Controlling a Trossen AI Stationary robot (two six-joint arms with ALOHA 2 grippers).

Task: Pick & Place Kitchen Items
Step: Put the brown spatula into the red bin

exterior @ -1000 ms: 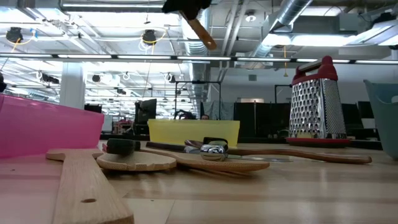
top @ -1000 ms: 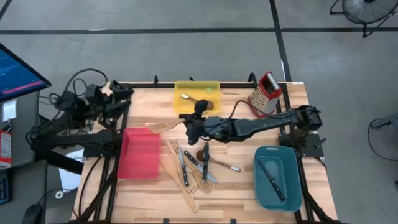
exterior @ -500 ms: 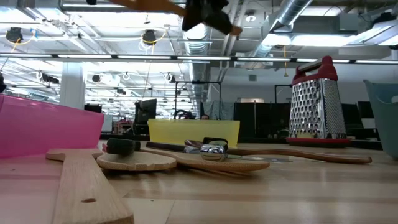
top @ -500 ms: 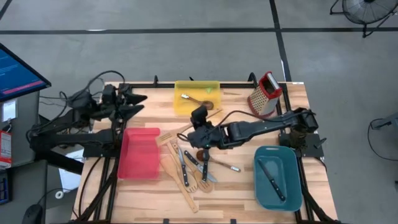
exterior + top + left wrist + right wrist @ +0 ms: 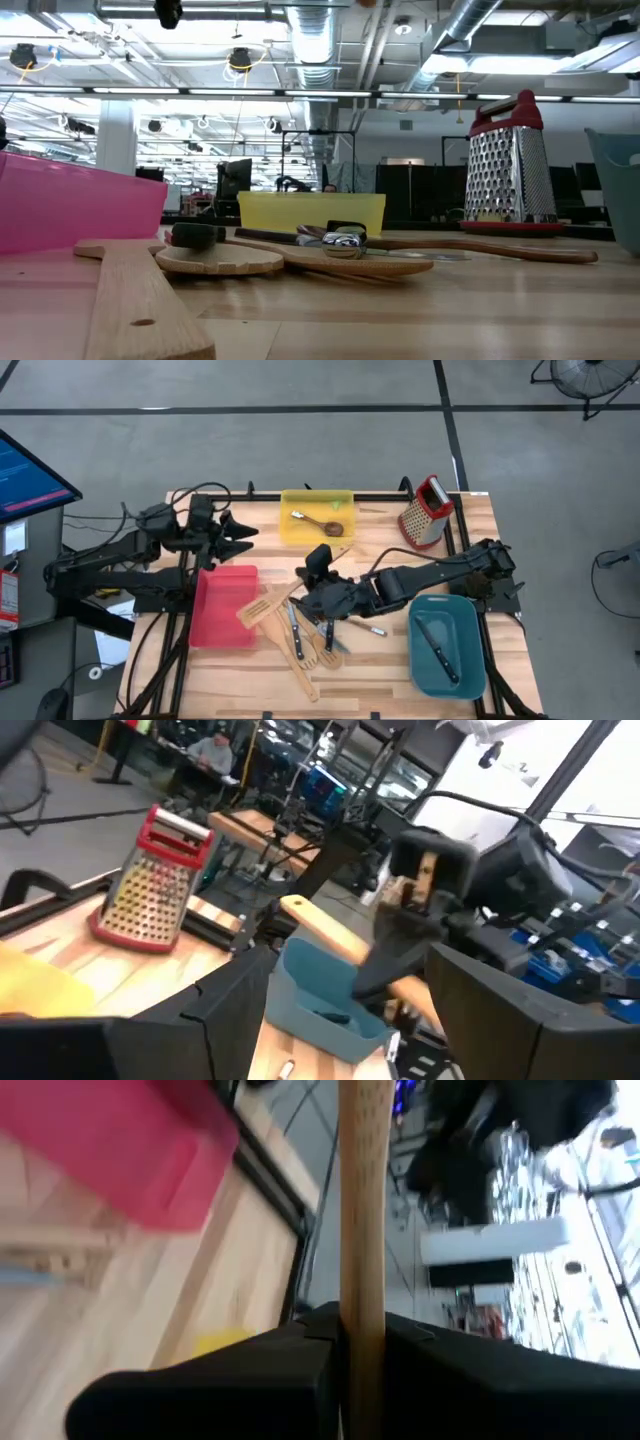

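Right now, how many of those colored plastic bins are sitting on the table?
3: a yellow bin at the far edge, a red bin on the left side, and a teal bin on the right.

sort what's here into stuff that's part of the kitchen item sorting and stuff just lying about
Part of the job:
- pale wooden spatula, clamped in the right gripper
- loose utensil pile on the table
- left gripper, open

Just lying about:
- box grater
- monitor beside the table

The pale spatula (image 5: 362,1210) runs off the picture's edge.
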